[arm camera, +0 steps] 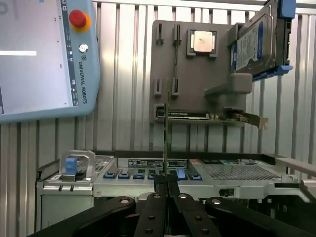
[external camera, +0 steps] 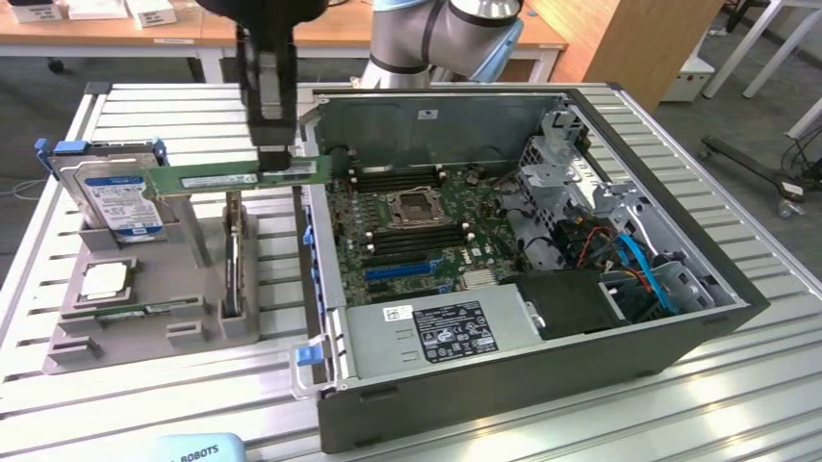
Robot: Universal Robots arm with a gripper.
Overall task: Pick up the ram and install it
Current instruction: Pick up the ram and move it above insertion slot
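Observation:
The ram [external camera: 212, 180] is a narrow green stick with a pale label. It hangs level in the air, above the grey parts holder [external camera: 77, 351] and just off the open side of the computer case [external camera: 514, 385]. My gripper [external camera: 272, 159] comes straight down onto its top edge and is shut on it. In the wrist view the ram [arm camera: 166, 128] is seen edge-on as a thin upright line rising from my shut gripper [arm camera: 166, 181]. The motherboard [external camera: 385, 255], with its long dark memory slots [external camera: 408, 177], lies inside the case toward the exterior view's right of the ram.
The holder carries a blue-framed hard drive [external camera: 118, 197], a square silver processor [external camera: 103, 279], a dark upright card [external camera: 233, 260] and another green stick standing on its long edge. A teach pendant [arm camera: 44, 59] lies at the table's front edge. The arm's base [external camera: 437, 43] stands behind the case.

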